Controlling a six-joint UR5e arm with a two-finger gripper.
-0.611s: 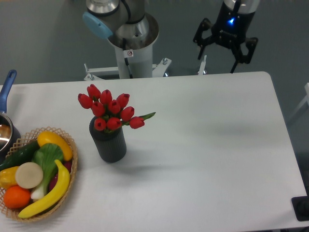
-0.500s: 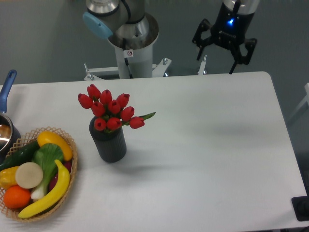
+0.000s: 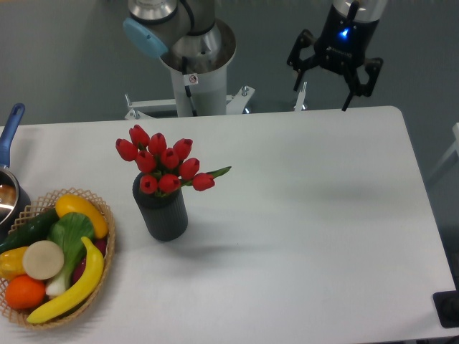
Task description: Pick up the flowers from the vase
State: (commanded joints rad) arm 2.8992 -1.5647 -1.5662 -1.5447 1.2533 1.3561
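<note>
The flowers (image 3: 162,163), a bunch of red tulip buds with one green leaf sticking out to the right, stand in the vase (image 3: 162,211), a short dark grey ribbed cylinder on the left half of the white table. My gripper (image 3: 324,87) hangs high beyond the table's far edge at the upper right, well away from the flowers. Its black fingers are spread open and hold nothing.
A round wicker basket (image 3: 104,251) with fruit and vegetables sits at the front left. A pot with a blue handle (image 3: 10,129) is at the left edge. The arm's base column (image 3: 193,79) stands behind the table. A dark object (image 3: 448,309) sits at the front right corner.
</note>
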